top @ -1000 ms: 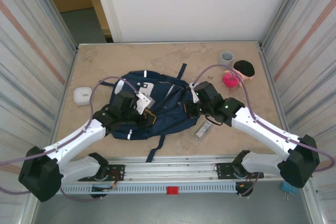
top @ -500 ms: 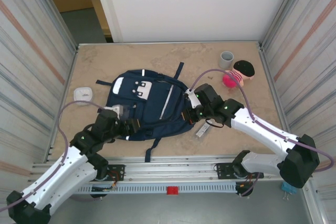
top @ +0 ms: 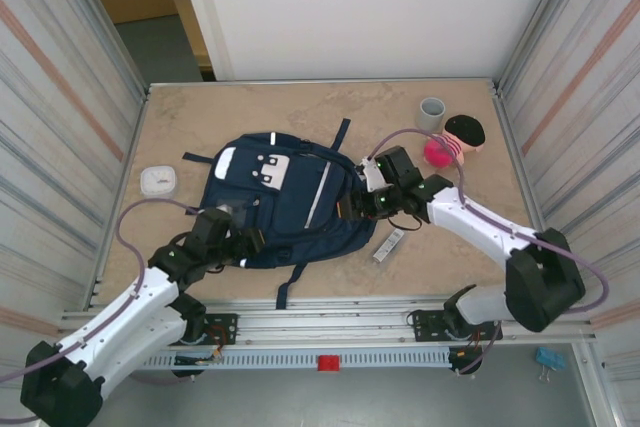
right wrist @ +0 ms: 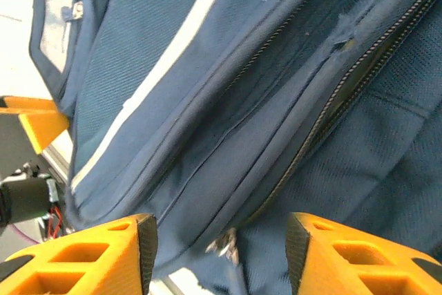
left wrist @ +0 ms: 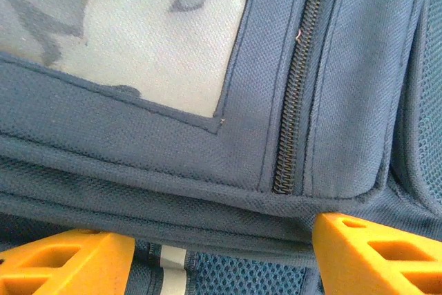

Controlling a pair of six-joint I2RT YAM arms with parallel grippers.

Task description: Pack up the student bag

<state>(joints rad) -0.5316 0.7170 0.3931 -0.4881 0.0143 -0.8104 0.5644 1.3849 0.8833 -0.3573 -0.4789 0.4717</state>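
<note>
Progress check: not far along, I'd say. The student bag (top: 285,202) lies flat in the middle of the table (top: 200,112), front side up, and the zipper (left wrist: 290,122) on the left wrist view looks shut. Meanwhile a doll (top: 455,137), a grey cup (top: 432,111), a white round thing (top: 157,181) and a small silvery item (top: 388,244) all sit out on the table, so the actual packing looks undone.

The left gripper (top: 238,237) sits at the bag's near-left edge, jaws spread apart and holding nothing, fabric just past the tips. The right gripper (top: 362,205) is at the bag's right edge, jaws released too, with a zip pull (right wrist: 224,243) dangling between them but not pinched.
</note>
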